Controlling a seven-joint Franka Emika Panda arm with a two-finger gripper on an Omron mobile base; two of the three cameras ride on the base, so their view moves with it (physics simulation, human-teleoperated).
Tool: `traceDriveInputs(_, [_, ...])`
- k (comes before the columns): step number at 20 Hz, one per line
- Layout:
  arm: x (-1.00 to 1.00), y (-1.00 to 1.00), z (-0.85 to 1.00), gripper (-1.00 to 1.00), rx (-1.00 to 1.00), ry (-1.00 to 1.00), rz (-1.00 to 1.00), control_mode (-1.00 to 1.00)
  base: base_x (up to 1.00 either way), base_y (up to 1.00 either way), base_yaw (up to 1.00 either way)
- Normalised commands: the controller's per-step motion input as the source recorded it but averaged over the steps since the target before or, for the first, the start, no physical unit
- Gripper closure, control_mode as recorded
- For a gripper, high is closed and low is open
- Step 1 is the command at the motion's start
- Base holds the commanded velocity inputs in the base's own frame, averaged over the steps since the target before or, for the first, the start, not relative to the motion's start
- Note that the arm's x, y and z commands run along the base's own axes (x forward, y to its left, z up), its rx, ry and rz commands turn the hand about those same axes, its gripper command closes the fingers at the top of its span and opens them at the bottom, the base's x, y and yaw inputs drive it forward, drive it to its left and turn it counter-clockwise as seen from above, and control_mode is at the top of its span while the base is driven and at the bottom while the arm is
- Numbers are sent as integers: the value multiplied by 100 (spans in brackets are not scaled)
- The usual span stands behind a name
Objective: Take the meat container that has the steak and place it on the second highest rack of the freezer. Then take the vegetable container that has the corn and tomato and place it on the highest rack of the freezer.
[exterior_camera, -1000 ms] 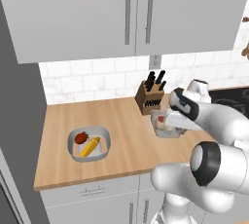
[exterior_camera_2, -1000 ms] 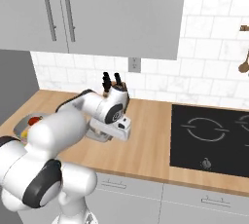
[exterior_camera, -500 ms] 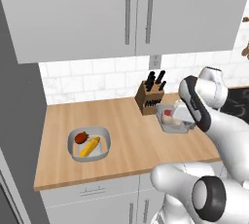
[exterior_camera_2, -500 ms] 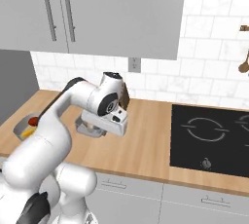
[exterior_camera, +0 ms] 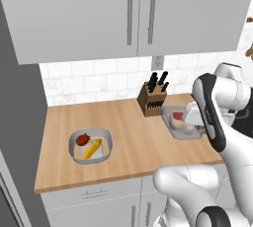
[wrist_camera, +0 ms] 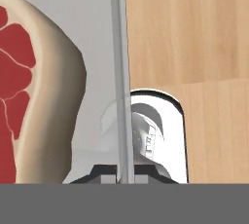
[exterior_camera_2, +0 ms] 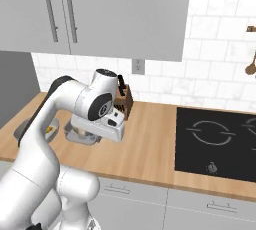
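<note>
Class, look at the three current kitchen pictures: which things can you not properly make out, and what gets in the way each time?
- Steak, hand view: cut off by the left edge.
- Meat container, left base view: the arm covers its right half.
- Gripper, hand view: fingertips too close to make out; shut on the container's wall.
- Vegetable container, right base view: the arm hides most of it.
- Knife block, right base view: partly behind the arm.

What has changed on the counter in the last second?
The arm has swung further right over the meat tray, with the gripper shut on its rim; the steak lies inside. The tray seems lifted slightly. The tray with corn and tomato and the knife block stayed put.
</note>
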Motion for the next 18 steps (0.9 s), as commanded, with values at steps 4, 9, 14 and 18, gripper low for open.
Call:
traceDriveInputs(4, [-21, 0, 0, 100, 0, -1, 6, -100, 0, 0, 0])
traceDriveInputs(9, [0, 0, 0, 100, 0, 0, 0, -100, 0, 0, 0])
traceDriveInputs(14, [-9, 0, 0, 100, 0, 0, 0, 100, -53, 0, 3])
traceDriveInputs(18, [0, 0, 0, 100, 0, 0, 0, 100, -100, 28, 31])
